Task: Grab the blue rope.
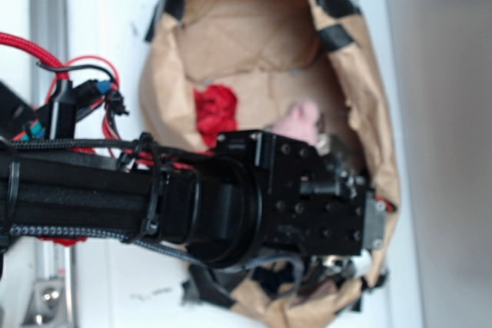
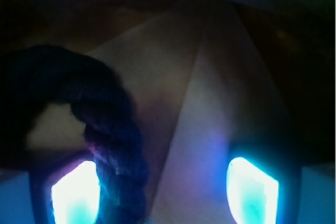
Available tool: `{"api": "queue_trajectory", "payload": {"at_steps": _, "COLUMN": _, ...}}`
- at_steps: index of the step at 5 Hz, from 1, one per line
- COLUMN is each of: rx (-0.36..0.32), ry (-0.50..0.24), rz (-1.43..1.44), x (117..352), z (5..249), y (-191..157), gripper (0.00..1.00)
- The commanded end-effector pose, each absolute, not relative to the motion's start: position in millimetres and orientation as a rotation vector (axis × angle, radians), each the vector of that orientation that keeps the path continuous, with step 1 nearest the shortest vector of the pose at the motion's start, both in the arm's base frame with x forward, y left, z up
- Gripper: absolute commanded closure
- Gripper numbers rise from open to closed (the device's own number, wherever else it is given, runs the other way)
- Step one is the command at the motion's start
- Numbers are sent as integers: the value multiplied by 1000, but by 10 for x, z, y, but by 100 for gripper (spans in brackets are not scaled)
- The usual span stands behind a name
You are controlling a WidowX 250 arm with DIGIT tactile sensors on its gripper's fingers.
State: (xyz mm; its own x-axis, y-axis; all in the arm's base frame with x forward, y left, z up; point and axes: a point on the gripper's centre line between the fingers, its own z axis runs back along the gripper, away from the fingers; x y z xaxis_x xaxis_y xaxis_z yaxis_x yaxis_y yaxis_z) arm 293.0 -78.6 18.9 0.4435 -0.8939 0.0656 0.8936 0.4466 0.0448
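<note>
In the wrist view the blue rope, a thick dark navy twisted cord, curves in from the left and runs down between my fingers. It lies right beside the left glowing pad. The right pad stands far off, with bare brown paper between it and the rope. My gripper is open around the rope. In the exterior view the black gripper body reaches into the paper bag and hides the rope.
A crumpled brown paper bag patched with black tape surrounds the gripper. Inside it lie a red cloth and a pink plush. Red cables hang at the left by the arm.
</note>
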Motion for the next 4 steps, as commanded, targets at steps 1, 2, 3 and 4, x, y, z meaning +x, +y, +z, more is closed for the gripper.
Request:
{"api": "queue_trajectory", "payload": {"at_steps": 1, "rx": -6, "ry": -157, "rz": -1022, "x": 2871, "z": 400, "y": -472, "gripper": 0}}
{"api": "queue_trajectory", "payload": {"at_steps": 2, "rx": -43, "ry": -161, "rz": -1049, "x": 2788, "z": 369, "y": -659, "gripper": 0}}
{"api": "queue_trajectory", "payload": {"at_steps": 3, "rx": -60, "ry": -154, "rz": -1095, "x": 2720, "z": 315, "y": -874, "gripper": 0}}
{"api": "queue_trajectory", "payload": {"at_steps": 4, "rx": -69, "ry": -149, "rz": -1104, "x": 2720, "z": 276, "y": -981, "gripper": 0}}
